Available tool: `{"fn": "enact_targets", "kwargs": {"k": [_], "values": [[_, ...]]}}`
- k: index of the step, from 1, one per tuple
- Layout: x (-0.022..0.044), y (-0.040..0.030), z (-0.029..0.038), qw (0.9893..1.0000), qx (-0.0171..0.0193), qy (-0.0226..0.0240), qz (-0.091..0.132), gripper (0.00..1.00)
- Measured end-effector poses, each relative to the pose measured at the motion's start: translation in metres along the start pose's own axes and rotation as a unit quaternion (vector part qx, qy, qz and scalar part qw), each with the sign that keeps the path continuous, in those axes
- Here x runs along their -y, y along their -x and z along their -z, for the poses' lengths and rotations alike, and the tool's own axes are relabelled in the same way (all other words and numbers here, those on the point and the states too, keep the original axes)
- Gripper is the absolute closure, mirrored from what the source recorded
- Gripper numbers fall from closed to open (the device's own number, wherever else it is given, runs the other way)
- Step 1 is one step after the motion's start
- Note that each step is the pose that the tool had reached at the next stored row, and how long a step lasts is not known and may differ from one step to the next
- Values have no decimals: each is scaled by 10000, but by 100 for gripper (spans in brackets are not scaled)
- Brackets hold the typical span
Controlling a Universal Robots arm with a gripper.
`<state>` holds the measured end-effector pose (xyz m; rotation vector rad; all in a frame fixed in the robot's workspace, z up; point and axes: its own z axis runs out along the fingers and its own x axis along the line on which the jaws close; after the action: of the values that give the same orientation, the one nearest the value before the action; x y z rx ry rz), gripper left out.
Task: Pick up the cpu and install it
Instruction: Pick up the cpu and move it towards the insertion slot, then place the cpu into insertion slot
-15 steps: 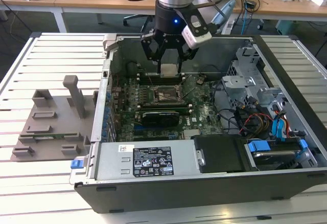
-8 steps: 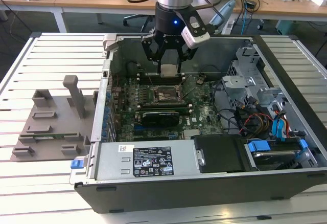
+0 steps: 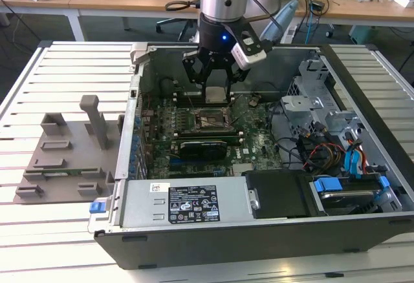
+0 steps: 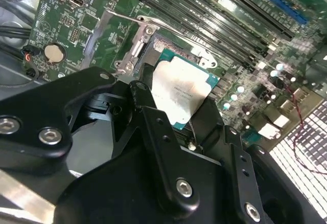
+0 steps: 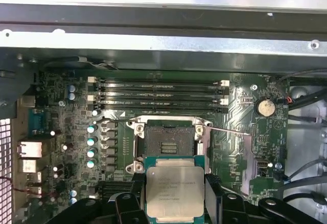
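One gripper (image 3: 215,88), upper centre of the exterior view, grips the cpu (image 3: 215,95) flat; apparently to match the socket (image 3: 206,120) below.

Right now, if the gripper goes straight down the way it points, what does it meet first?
Most likely the open socket on the motherboard; the cpu held in the gripper would touch first. Exact alignment is unclear.

The cpu (image 5: 174,191) has a dull silver metal top, the circuit board (image 5: 245,147) a glossy green face, the case (image 3: 259,238) matt grey metal.
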<state>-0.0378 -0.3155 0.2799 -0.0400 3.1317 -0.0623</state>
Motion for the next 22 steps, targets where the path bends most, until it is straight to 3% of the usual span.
{"fn": "enact_targets", "kwargs": {"k": [4,17,22], "values": [[-17,32,-65,10000,0,1,4,45],[-17,33,-71,10000,0,0,3,45],[-17,33,-71,9999,-5,-1,-101,45]]}}
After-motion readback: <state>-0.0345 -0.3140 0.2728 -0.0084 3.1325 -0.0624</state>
